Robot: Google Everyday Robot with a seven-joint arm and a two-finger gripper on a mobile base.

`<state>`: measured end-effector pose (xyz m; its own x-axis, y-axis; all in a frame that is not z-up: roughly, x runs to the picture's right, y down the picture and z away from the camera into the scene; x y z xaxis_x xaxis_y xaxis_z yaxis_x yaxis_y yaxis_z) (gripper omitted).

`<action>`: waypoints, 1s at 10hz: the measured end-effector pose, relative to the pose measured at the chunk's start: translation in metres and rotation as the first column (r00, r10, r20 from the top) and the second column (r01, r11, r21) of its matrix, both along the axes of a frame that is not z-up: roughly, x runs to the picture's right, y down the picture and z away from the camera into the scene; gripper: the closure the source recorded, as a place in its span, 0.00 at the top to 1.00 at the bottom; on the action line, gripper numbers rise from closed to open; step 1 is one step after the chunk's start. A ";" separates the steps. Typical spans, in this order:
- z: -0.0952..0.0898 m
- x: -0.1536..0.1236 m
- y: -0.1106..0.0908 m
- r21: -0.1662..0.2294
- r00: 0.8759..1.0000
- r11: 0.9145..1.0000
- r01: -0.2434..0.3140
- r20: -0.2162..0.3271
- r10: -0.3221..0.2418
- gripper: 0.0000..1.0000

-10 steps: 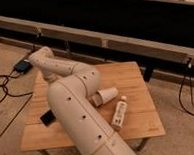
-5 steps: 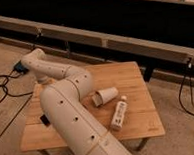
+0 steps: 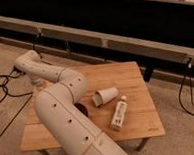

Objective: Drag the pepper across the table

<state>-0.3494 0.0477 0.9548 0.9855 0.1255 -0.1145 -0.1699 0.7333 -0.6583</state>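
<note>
Jaws first: they're down at the left edge of the surface [image 3: 133, 79], tucked behind my own wrist [image 3: 38, 80], and they're shut, but I can't tell whether they're pinching anything. What's changed over the last second is that my far joint [image 3: 27, 62] has swung further left, out past the surface's edge, while the paper cup [image 3: 106, 95] and white bottle [image 3: 119, 114] haven't budged. Pepper's nowhere I can see, probably hidden behind my arm [image 3: 68, 119], so maybe the drag's underway, just guessing. Pose-wise, my arm runs up from the bottom, elbows over the surface, then reaches up-left.
</note>
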 end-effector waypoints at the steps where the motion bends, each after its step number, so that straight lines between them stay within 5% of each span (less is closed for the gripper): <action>1: -0.001 -0.008 0.003 -0.004 1.000 1.000 0.009 0.012 -0.009 0.00; 10: -0.011 -0.038 0.009 -0.016 0.997 0.999 0.035 0.068 -0.034 0.00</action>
<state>-0.3870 0.0570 0.9441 0.9947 0.0897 -0.0496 -0.0995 0.7266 -0.6798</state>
